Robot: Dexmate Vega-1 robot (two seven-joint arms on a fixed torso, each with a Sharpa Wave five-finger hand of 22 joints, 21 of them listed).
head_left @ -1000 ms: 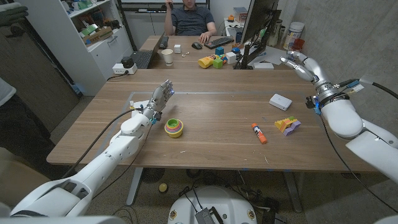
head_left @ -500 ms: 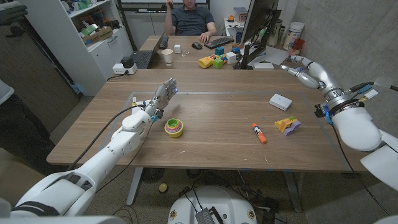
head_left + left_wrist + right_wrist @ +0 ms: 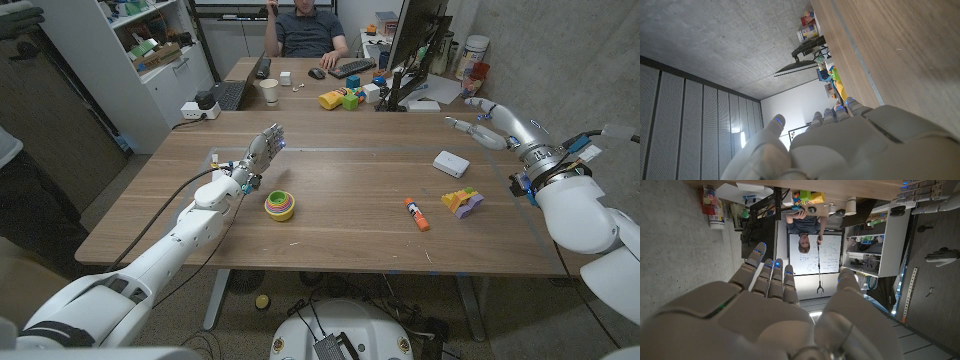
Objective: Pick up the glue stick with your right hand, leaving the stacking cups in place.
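Glue stick (image 3: 416,214) lies on the wooden table (image 3: 340,180), right of centre and toward the near edge, its orange cap pointing near-right. Just to its right sits a purple and yellow toy (image 3: 463,201), not touching it, and farther back on the right lies a small white box (image 3: 451,163). Stacking cups (image 3: 280,205) stand nested left of centre, well apart from the stick.

Right hand (image 3: 481,118) hangs in the air at the far right corner of the table, well away from the stick, fingers spread and holding nothing. From its own wrist camera the right hand (image 3: 785,305) shows fingers extended and apart, nothing between them.

Left hand (image 3: 262,155) is raised above the table, just behind and left of the cups, fingers straight and slightly apart, empty. The left wrist camera shows the palm side of that hand (image 3: 840,140) with fingers reaching out over bare wood.

Behind the table stands a second desk with a monitor (image 3: 415,35), keyboard (image 3: 352,68), paper cup (image 3: 270,91) and coloured blocks (image 3: 345,97); a person (image 3: 308,28) sits there.
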